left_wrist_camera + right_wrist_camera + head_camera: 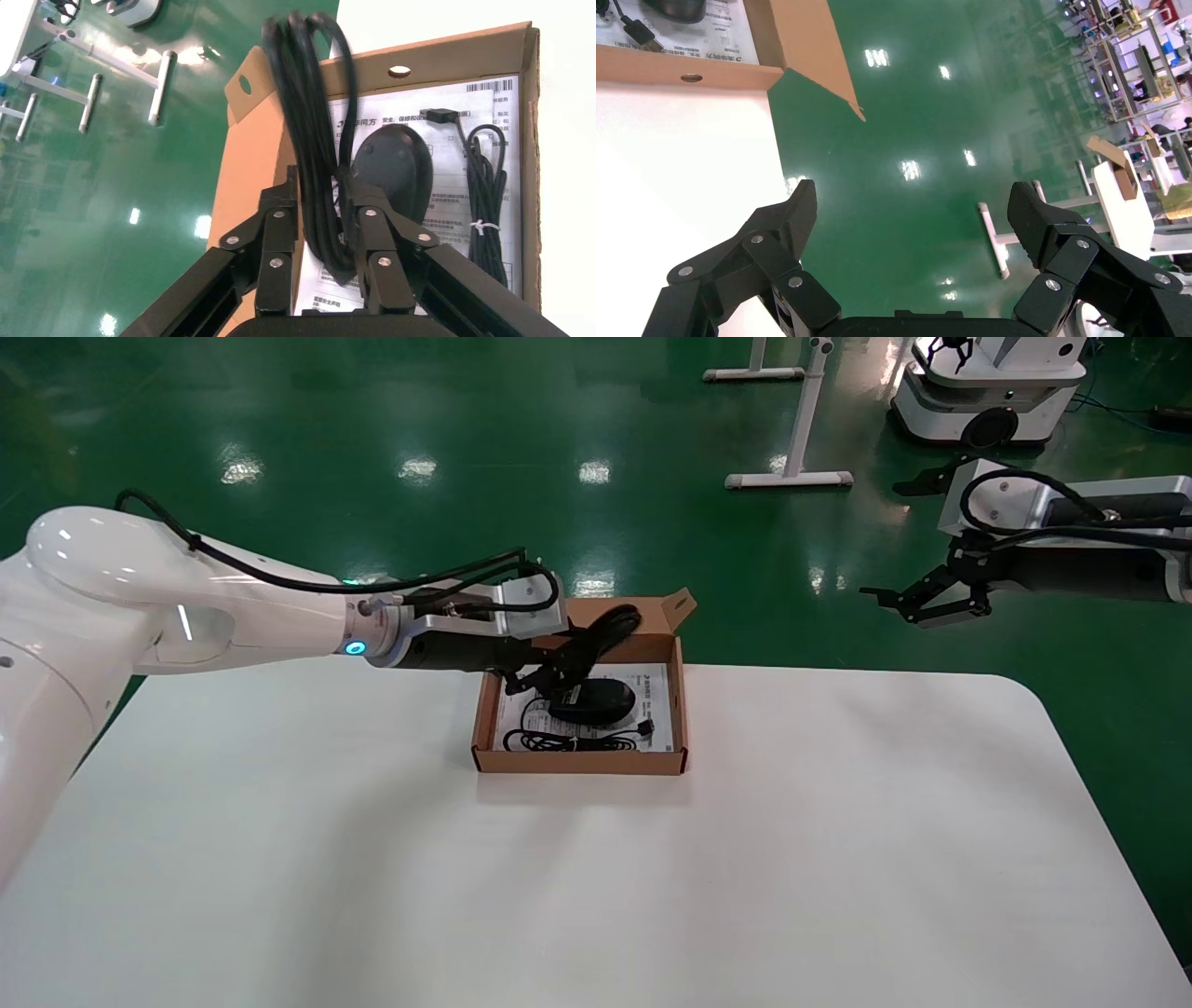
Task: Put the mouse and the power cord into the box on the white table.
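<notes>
I had the left claw (325,232) clamped on the power cord (314,133), hanging it over the box (577,761) where the mouse (596,699) already sat, so it'd drop in. Right claw (912,246) idled wide open beyond the counter (745,859).

The only readable print is sitting on the white sheet (450,140) lining the bottom of the box (246,161). In the left wrist view, a bold heading of Chinese characters is showing beside a small logo, reading roughly "清华同方", with smaller lines below too fine to read. A barcode (490,86) is showing at one corner of the sheet, its digits unreadable.
</notes>
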`<state>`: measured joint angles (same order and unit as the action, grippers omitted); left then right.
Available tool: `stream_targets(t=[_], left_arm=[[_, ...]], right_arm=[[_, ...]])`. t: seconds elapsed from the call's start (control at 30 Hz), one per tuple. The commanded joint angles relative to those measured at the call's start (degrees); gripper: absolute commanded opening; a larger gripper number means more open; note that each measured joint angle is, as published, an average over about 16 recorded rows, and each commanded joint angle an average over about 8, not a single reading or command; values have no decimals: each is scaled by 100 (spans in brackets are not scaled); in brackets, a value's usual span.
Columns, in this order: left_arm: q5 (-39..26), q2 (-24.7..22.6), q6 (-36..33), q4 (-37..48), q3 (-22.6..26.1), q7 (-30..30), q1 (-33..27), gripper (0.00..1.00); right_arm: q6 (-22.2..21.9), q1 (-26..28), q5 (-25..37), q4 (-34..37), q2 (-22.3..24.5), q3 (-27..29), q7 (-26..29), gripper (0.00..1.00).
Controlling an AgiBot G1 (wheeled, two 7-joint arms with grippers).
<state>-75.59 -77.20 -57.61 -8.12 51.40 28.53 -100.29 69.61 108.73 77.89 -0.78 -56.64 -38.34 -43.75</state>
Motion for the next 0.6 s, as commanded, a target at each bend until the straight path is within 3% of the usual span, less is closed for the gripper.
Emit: stream_targets(t=[0.03,0.27,0.6], left_arm=[[-4,3,-4,1,5,3,-4,100],[128,176,-116,-273,-135,-164,150,100],[678,853,-572,-1324,-715,-804,778,100]], right_arm=[[-4,15,11,29,-9,-7,-18,100],[121,-348,-267,-531,158,165,402,100],[391,-1141,-873,-1757,522,541,1319,100]])
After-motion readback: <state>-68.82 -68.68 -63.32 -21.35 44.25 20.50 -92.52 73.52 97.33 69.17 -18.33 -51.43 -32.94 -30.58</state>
